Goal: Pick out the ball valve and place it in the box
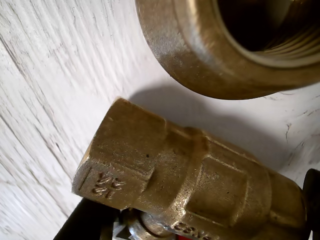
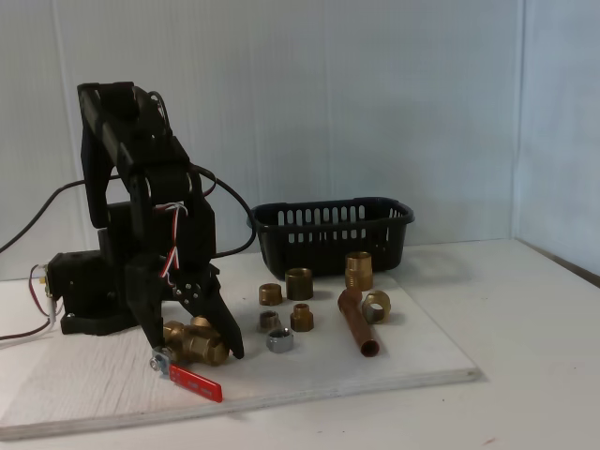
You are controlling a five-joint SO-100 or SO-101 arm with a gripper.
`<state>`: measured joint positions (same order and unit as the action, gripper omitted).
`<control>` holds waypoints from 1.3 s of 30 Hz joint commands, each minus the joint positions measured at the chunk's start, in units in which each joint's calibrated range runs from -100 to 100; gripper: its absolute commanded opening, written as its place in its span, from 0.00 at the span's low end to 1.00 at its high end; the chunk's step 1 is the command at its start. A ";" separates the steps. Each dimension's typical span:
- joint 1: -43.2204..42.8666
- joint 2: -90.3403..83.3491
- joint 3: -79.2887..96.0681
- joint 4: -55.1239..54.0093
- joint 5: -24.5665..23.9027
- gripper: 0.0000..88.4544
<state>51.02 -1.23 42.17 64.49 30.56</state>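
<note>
While the black jaws close in on it from both sides, the brass ball valve (image 2: 195,343) with its flat red lever rests between them on the white tabletop (image 2: 94,380).

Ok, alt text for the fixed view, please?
A black arm's gripper straddles a brass ball valve with a red lever on a white board. Small brass fittings and a copper pipe lie beside it, a black slotted basket behind.
</note>
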 commanded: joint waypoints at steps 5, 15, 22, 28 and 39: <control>-2.83 -0.17 -5.98 1.07 -0.28 0.20; -4.38 -0.17 -14.64 9.34 -0.28 0.20; -6.22 -0.17 -14.82 10.89 -0.28 0.20; -10.65 -0.26 -14.91 14.93 -0.28 0.20; -13.97 -0.17 -28.00 27.94 -0.33 0.20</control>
<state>37.46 -0.47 20.38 88.65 30.51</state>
